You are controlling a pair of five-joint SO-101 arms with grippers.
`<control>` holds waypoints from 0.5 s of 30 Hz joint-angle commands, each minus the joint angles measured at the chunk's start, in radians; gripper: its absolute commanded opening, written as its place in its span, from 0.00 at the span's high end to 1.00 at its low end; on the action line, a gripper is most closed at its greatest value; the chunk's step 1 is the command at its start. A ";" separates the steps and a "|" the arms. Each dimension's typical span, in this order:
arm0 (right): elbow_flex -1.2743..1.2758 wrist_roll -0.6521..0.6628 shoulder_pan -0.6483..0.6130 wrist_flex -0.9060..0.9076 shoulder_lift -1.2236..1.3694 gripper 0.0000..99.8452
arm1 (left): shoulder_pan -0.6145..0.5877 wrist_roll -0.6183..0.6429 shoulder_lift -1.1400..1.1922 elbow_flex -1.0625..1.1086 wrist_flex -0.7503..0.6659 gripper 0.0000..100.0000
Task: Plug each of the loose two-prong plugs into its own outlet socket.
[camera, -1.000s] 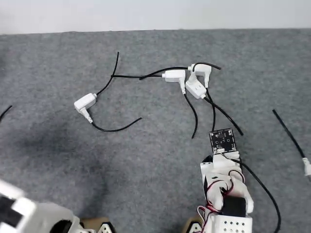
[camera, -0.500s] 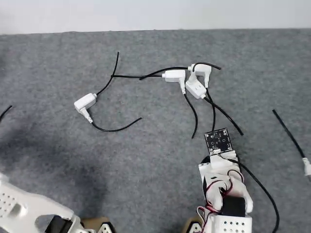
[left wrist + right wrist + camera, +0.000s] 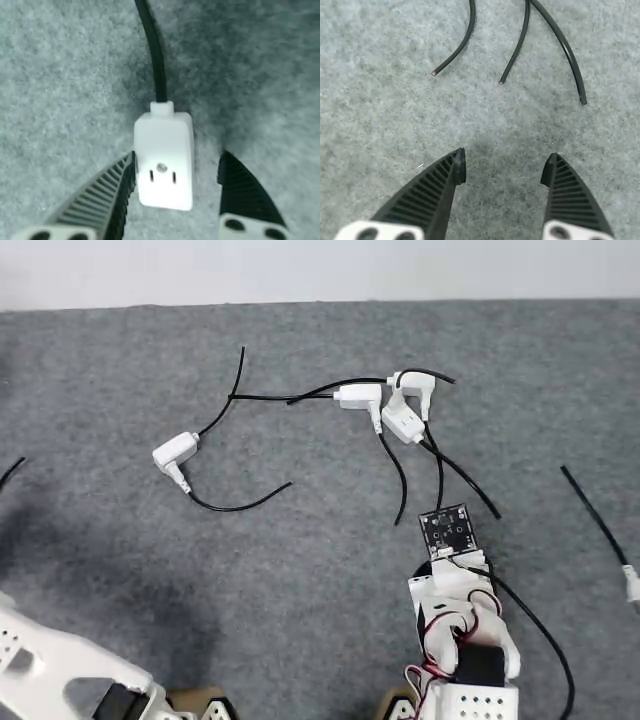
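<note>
Left pincer (image 3: 178,154): open, its fingers on either side of a white outlet socket (image 3: 164,160). One finger is just beside the socket, the other stands apart.

Outlet socket: flat on the grey counter (image 3: 60,75), slots facing up, with a black cord (image 3: 155,60) leaving its end.

Right pincer (image 3: 506,153): open and empty, over bare counter. Cut cord ends (image 3: 502,81) lie near it.

High view: clustered white connectors (image 3: 403,423) at upper centre, a lone connector (image 3: 175,450) at centre left, and the right arm (image 3: 460,630) at lower right of centre.

Left arm (image 3: 50,655) swung lower and flatter at the near-left corner, right arm (image 3: 455,605) nudged slightly left.
</note>
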 commanded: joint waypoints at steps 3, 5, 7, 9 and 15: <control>0.005 0.014 -0.010 0.002 -0.010 0.75 | 0.017 0.057 0.046 -0.039 -0.072 0.75; 0.005 0.014 -0.010 0.001 -0.010 0.75 | 0.017 0.057 0.052 -0.039 -0.068 0.75; 0.005 0.014 -0.012 -0.001 -0.010 0.75 | 0.015 0.052 0.052 -0.039 -0.046 0.77; 0.005 0.014 -0.015 -0.001 -0.010 0.75 | 0.017 0.052 0.051 -0.045 -0.031 0.83; 0.005 0.014 -0.015 -0.001 -0.010 0.75 | 0.017 0.052 0.061 -0.110 0.018 0.98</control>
